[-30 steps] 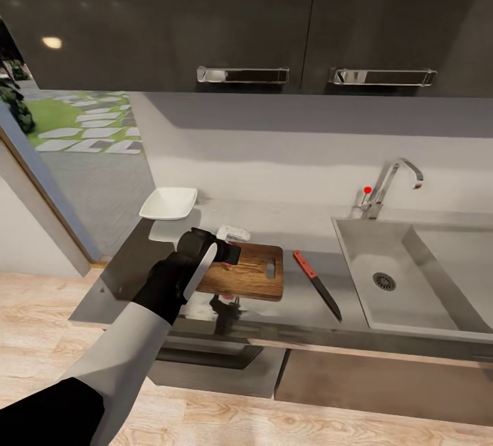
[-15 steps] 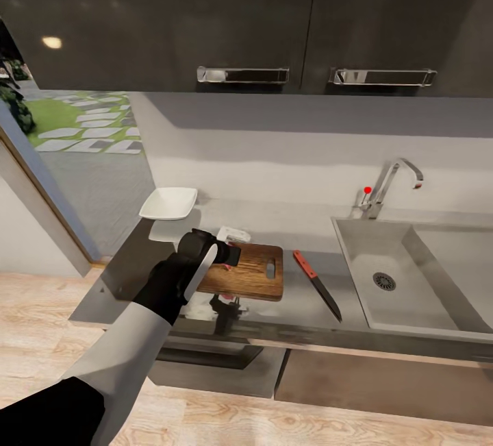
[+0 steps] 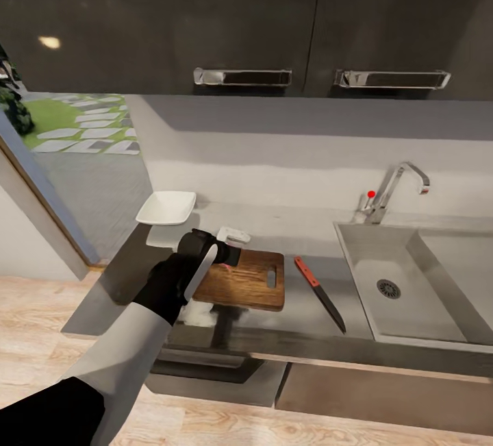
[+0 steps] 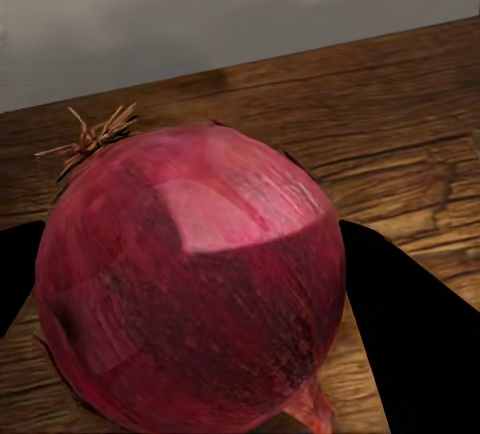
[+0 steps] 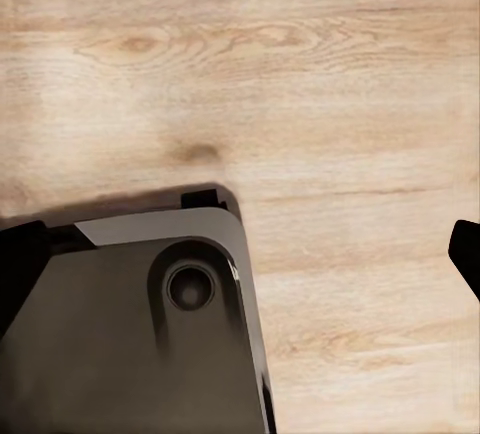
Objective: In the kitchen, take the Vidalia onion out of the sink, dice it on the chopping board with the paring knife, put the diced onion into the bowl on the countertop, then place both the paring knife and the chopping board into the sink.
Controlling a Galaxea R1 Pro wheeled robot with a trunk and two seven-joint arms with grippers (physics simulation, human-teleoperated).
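Pale wood-grain floor [image 5: 330, 104] lies under the right gripper [image 5: 240, 254], whose dark fingertips sit at the two sides of the right wrist view with a wide gap and nothing between them, so it stands apart and empty, hanging low beside a grey corner of the robot's base [image 5: 120, 324]; a parked arm, by the look of it, kept out of the left arm's way. Nearer the work, the left gripper [image 3: 229, 254] is over the near-left end of the chopping board [image 3: 250, 281], and the left wrist view shows the Vidalia onion [image 4: 190, 284] large and whole, its dry root tuft up, a dark finger [image 4: 400, 324] pressed to each flank and board grain right behind it. So the left gripper is clamped on the onion, at or just above the board; contact with the wood cannot be told. Judgement: the onion is being set down where it can be cut, and release comes next. The board lies flat on the countertop [image 3: 137, 261] with its handle slot toward the sink [image 3: 411, 281]. Just beside it on the sink side lies the paring knife [image 3: 319, 293], red handle pointing away from the robot, blade toward the front edge, untouched. Farther back and left, the bowl [image 3: 166, 207] stands empty near the counter's end, apart from the board. The basin beyond shows a bare drain.
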